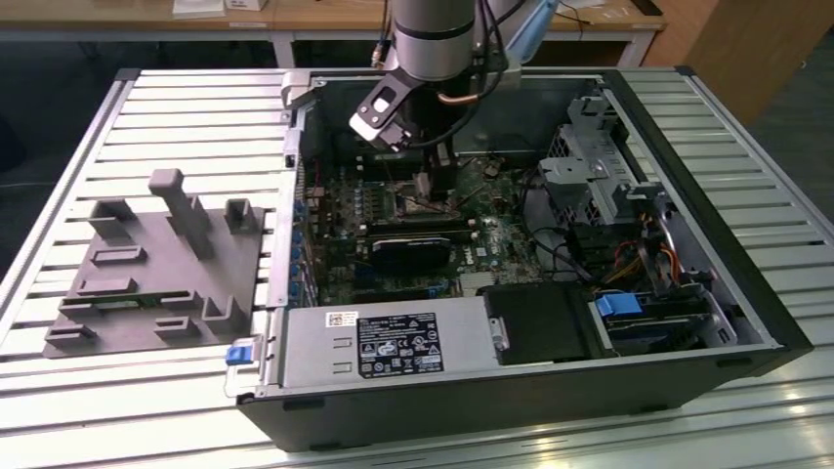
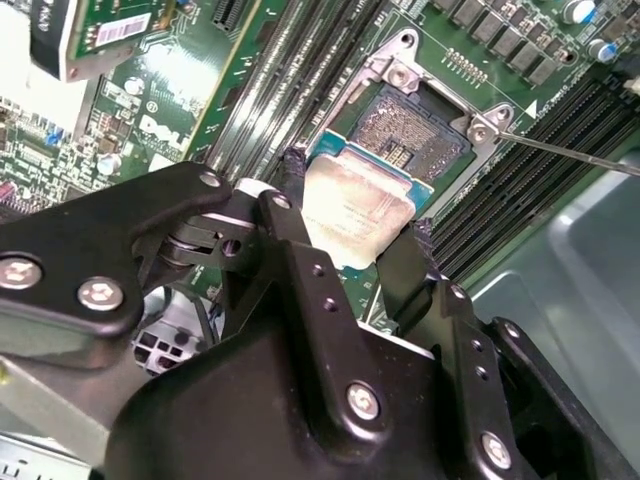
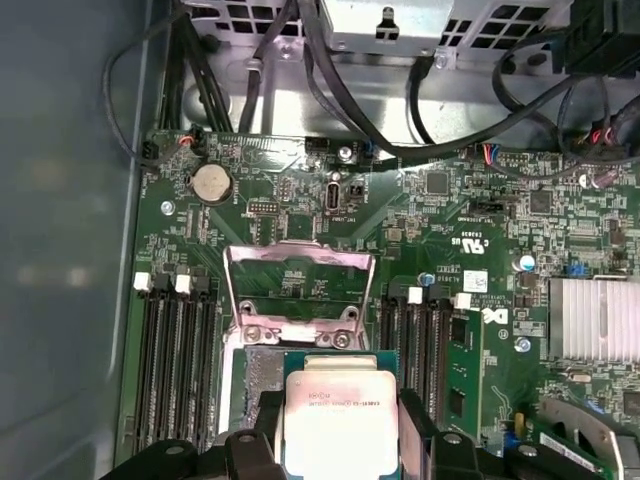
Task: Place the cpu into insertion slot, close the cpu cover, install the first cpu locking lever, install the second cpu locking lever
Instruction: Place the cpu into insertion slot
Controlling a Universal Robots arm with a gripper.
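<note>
In the upper middle of the exterior view, the robot arm (image 1: 437,34) reaches down into an open computer case (image 1: 521,401) that lies on its side on a slatted metal bench (image 1: 195,107). The end effector (image 1: 424,171) hangs low over the green motherboard (image 1: 391,220), above the black fan card (image 1: 410,249). On the exterior view's left, a grey moulded fixture (image 1: 156,278) sits on the bench, close beside the case.

In both wrist views the end effector (image 2: 357,200) (image 3: 338,425) is clamped on the cpu (image 2: 355,215) (image 3: 338,410), with its two black fingers (image 2: 290,235) pressed against opposite edges of the chip, whose pale metal face is turned up toward the cameras. The cpu is held over the near edge of the insertion slot (image 2: 415,125) (image 3: 262,368) (whether it touches the socket frame I cannot tell). Most of the slot's dark centre is uncovered.

In the first wrist view the cpu cover (image 3: 298,256) stands swung up and open at the far side of the slot, and the board shows through its square window. In the second wrist view a thin metal lever (image 2: 570,152) juts out from a corner of the slot, raised off the board. Long memory slots (image 3: 175,350) run on either side of the socket, and a round coin battery (image 3: 211,183) lies beyond the cover.
</note>
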